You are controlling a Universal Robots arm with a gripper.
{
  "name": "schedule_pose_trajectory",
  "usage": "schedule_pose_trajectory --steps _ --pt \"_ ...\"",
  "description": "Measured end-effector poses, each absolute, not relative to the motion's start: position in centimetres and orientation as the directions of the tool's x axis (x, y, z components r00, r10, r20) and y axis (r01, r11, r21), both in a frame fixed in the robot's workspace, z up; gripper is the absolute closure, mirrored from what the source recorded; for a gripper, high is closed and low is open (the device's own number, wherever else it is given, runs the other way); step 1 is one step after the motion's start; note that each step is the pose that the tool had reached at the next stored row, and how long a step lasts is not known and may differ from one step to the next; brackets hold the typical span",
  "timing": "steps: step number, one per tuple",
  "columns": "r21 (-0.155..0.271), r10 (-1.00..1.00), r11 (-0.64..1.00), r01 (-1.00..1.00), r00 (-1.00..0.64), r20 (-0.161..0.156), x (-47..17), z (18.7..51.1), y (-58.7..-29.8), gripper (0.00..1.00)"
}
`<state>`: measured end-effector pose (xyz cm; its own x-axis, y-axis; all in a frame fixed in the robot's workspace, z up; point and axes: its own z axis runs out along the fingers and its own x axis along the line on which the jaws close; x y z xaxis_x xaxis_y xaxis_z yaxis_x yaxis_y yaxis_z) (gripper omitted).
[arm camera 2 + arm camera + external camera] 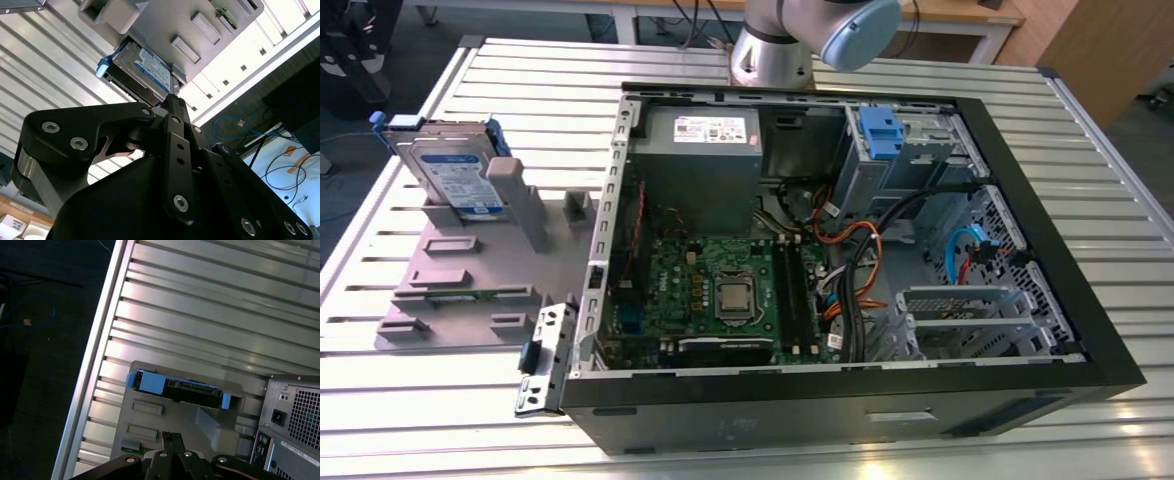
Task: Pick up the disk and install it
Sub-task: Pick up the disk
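The disk (454, 170) stands on edge in a grey holder (467, 290) on the slatted table, at the exterior view's left of the open computer case (1067, 300). Its white-and-blue label and blue carrier bracket face the camera. In the first wrist view the disk (192, 389) shows edge-on, with blue bracket ends at both sides. My gripper (171, 436) hangs well above it, its black fingers pressed together with nothing between them. In the second wrist view the gripper (171, 100) points toward the disk (142, 70) without touching it.
Inside the case a grey metal bay with a blue latch (881, 130) sits at the far end, next to the grey power supply (700, 150). Cables (854, 250) cross beside the green motherboard (720, 290). A loose metal bracket (544, 360) lies near the case's front corner.
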<state>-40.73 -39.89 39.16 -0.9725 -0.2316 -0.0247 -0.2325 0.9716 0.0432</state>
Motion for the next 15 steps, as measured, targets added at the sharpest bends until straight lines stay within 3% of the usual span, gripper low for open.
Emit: schedule_pose_trajectory --steps 15 --pt "0.043 -0.240 0.970 -0.241 -0.971 -0.025 -40.73 39.16 -39.89 0.89"
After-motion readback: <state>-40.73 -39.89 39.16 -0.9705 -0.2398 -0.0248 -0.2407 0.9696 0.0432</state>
